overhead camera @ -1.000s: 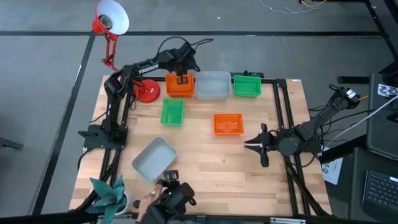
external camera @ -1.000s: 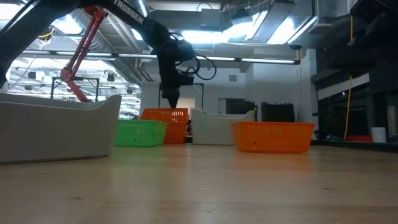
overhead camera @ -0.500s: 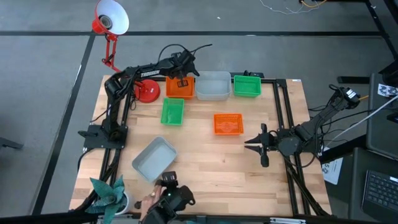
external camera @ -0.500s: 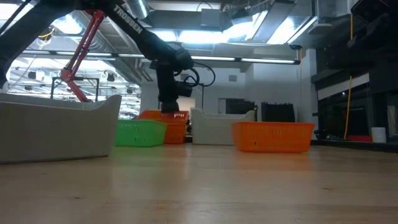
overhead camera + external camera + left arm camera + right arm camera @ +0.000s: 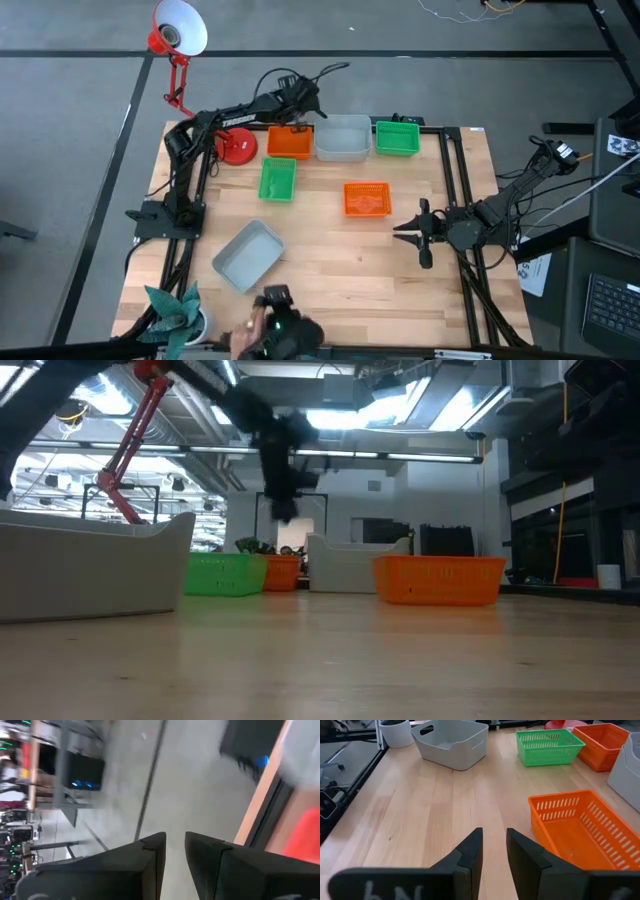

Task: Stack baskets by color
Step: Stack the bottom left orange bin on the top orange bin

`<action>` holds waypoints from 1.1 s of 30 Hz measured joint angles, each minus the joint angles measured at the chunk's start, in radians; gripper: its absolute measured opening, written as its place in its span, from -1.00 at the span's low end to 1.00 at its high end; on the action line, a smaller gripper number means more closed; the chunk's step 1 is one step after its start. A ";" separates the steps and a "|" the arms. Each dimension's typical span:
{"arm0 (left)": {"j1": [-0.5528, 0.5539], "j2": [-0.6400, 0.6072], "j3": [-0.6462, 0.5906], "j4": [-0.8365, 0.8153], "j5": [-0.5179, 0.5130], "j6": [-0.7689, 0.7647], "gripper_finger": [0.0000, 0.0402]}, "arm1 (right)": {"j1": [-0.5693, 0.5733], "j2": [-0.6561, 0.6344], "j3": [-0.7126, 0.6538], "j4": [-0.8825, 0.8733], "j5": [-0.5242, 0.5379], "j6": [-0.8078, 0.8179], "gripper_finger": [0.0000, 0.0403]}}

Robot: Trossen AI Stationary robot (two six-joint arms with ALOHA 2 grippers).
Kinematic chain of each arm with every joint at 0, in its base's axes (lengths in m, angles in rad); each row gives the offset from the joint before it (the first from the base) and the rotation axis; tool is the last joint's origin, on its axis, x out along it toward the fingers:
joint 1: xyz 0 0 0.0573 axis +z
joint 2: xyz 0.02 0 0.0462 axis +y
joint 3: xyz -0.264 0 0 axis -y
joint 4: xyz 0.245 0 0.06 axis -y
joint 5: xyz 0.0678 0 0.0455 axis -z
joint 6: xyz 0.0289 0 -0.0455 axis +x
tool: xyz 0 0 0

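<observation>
Six baskets stand on the table. Along the far edge are an orange basket [image 5: 290, 142], a pale grey basket [image 5: 343, 138] and a green basket [image 5: 397, 138]. Nearer lie a second green basket [image 5: 277, 180], a second orange basket [image 5: 366, 199] and a second grey basket [image 5: 248, 255]. My left gripper [image 5: 305, 108] hangs above the far orange basket's far edge, blurred in the low view [image 5: 283, 510]. A narrow gap shows between its fingers [image 5: 175, 845], with nothing in it. My right gripper [image 5: 402, 231] waits right of the middle orange basket [image 5: 580, 825], narrowly open [image 5: 494, 842] and empty.
A red desk lamp's round base [image 5: 237, 148] stands just left of the far orange basket. A potted plant [image 5: 175, 310] sits at the near left corner. A person's hand with a dark object [image 5: 275, 330] shows at the near edge. Bare wood lies between the baskets.
My left gripper has risen out of the far orange basket and tipped from pointing steeply down toward level, facing past the far edge. The gap between its fingers looks unchanged. In the low view that orange basket's top now stands lower, behind the green one.
</observation>
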 joint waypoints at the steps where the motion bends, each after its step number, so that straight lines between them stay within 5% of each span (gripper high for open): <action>1: -0.025 -0.025 0.015 -0.024 -0.004 -0.035 -0.68 | 0.000 0.000 0.000 0.001 0.001 0.001 -0.57; 3: -0.082 -0.069 0.041 -0.070 0.052 -0.131 -0.68 | 0.000 0.000 0.000 0.001 0.008 -0.003 -0.57; 5: -0.138 -0.111 0.053 -0.106 0.229 -0.254 -0.68 | 0.001 -0.001 0.000 0.014 0.080 -0.024 -0.57; 8: -0.220 -0.138 0.057 -0.110 0.579 -0.418 -0.68 | 0.000 -0.004 0.002 0.036 0.329 -0.015 -0.57; 10: -0.273 -0.130 0.055 -0.128 0.667 -0.463 -0.68 | 0.000 -0.009 0.002 0.031 0.452 -0.019 -0.57; 13: -0.348 -0.104 0.053 -0.203 0.549 -0.464 -0.68 | 0.000 -0.014 0.002 0.031 0.523 -0.024 -0.57; 17: -0.368 -0.079 0.039 -0.473 0.478 -0.549 -0.68 | 0.000 -0.016 0.002 0.025 0.458 0.003 -0.57; 20: -0.356 -0.075 -0.034 -0.505 0.398 -0.571 -0.68 | 0.000 -0.016 0.002 0.022 0.428 -0.004 -0.57; 33: -0.121 -0.074 -0.242 -0.196 0.597 -0.480 -0.84 | 0.000 -0.016 0.002 0.019 0.429 -0.023 -0.57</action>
